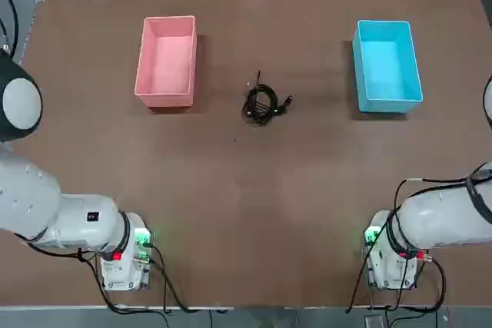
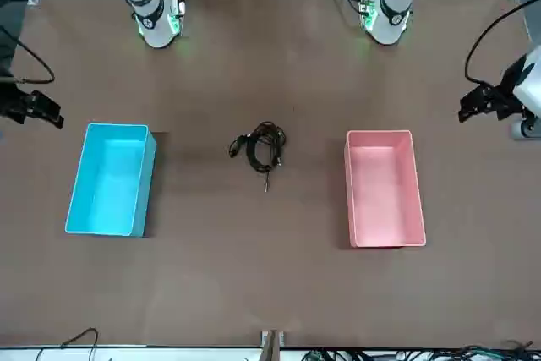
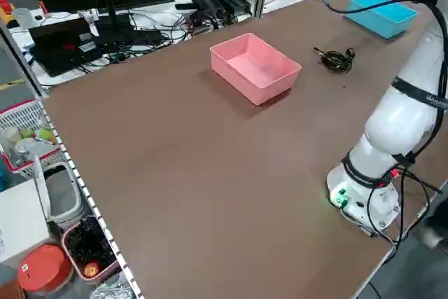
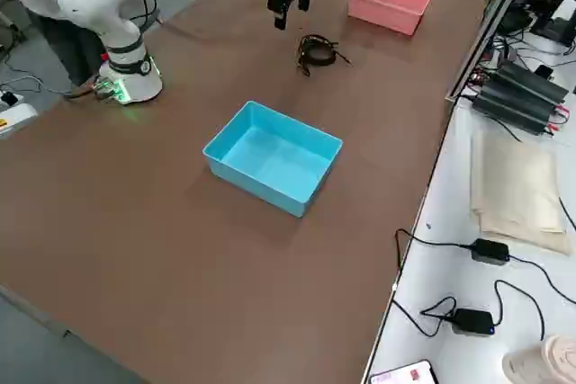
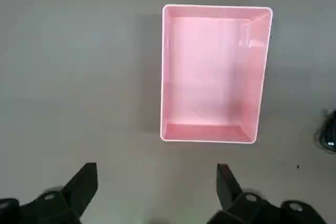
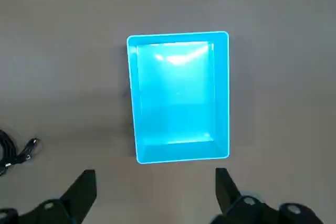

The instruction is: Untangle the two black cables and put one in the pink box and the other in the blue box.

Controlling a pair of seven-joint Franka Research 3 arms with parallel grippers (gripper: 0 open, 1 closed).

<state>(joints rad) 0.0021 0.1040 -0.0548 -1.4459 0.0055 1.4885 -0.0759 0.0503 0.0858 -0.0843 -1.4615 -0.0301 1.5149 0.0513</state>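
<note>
Fingers of the left gripper (image 5: 155,179) and right gripper (image 6: 154,184) stand spread, grasping nothing. The two black cables (image 1: 263,103) lie tangled between the pink box (image 1: 166,60) and blue box (image 1: 387,66).

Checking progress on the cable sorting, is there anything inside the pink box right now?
Nothing: the pink box shows only its bare floor. Both black cables lie tangled on the table between it and the blue box. No part is hidden.

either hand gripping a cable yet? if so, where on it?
No. Both hands are open and hold nothing: the left hand hangs above the pink box, the right hand above the blue box. The cables lie tangled on the table between the boxes.
</note>
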